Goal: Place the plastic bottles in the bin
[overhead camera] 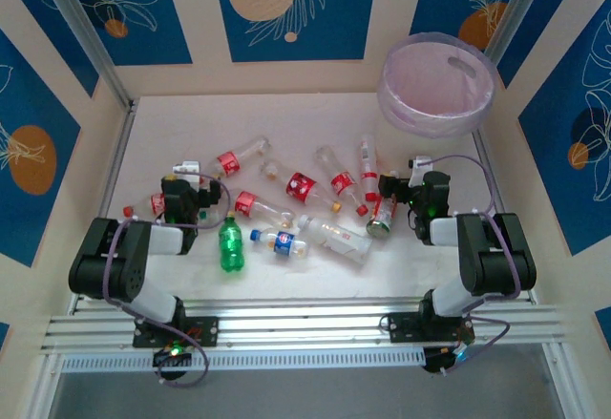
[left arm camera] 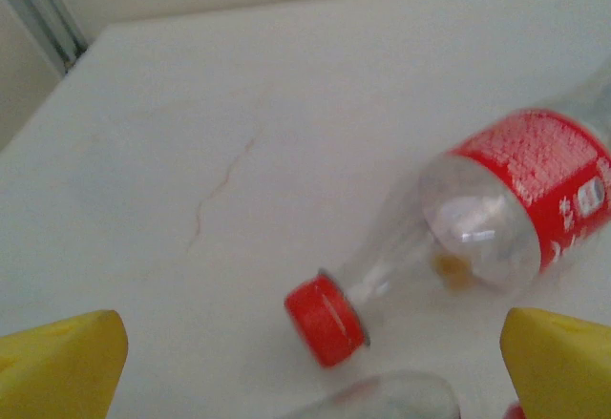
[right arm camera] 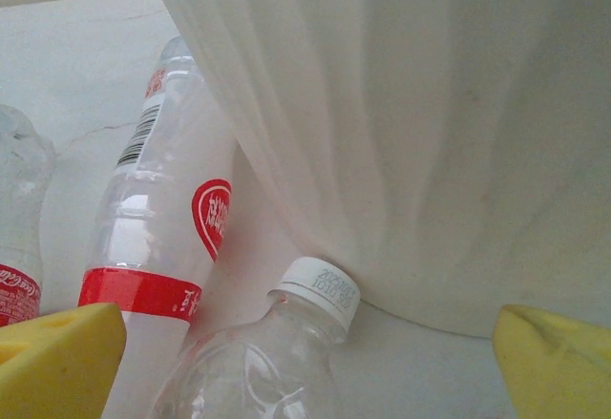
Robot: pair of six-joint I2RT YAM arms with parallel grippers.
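Observation:
Several plastic bottles lie scattered mid-table, among them a green one (overhead camera: 230, 244) and a blue-labelled one (overhead camera: 280, 241). The pale pink bin (overhead camera: 437, 85) stands at the far right. My left gripper (overhead camera: 184, 188) is open and low over the left bottles; a red-capped, red-labelled bottle (left arm camera: 496, 219) lies ahead between its yellow fingertips (left arm camera: 62, 362), untouched. My right gripper (overhead camera: 420, 178) is open too. Between its yellow pads (right arm camera: 57, 357) lies a white-capped clear bottle (right arm camera: 263, 366), its cap close against the bin's wall (right arm camera: 430, 133). A red-labelled bottle (right arm camera: 162, 238) lies to its left.
Tall cream-and-blue walls enclose the table on three sides, with metal posts (overhead camera: 86, 32) at the back corners. An aluminium rail (overhead camera: 305, 319) carries both arm bases along the near edge. Bare tabletop (left arm camera: 239, 104) lies beyond the left gripper.

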